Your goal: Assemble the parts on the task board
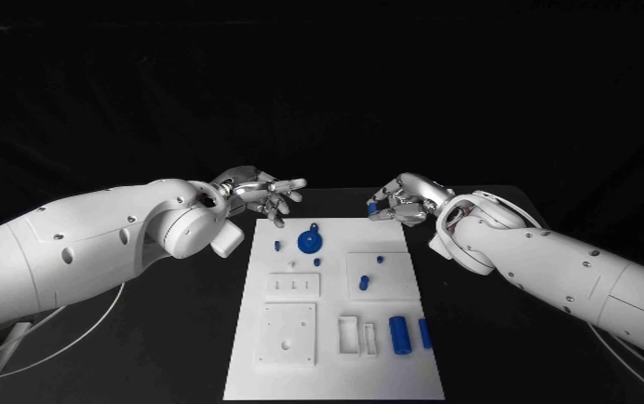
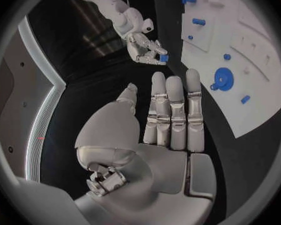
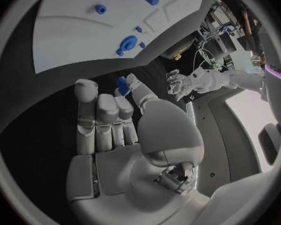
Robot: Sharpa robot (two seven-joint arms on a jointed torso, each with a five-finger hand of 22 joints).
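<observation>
My left hand (image 1: 263, 193), silver and many-fingered, hovers empty with fingers spread over the black tabletop (image 1: 161, 329), at about eleven o'clock from the white rectangular task board (image 1: 336, 367). On the board I count one blue round disc part (image 1: 312, 239), two blue cylinders (image 1: 400, 333) at five o'clock and several small blue pegs. At one o'clock, my right hand (image 1: 400, 201) pinches one small blue part (image 1: 373, 207). My right wrist view shows that part (image 3: 122, 83) between thumb and fingertip, plainer than the head view does.
</observation>
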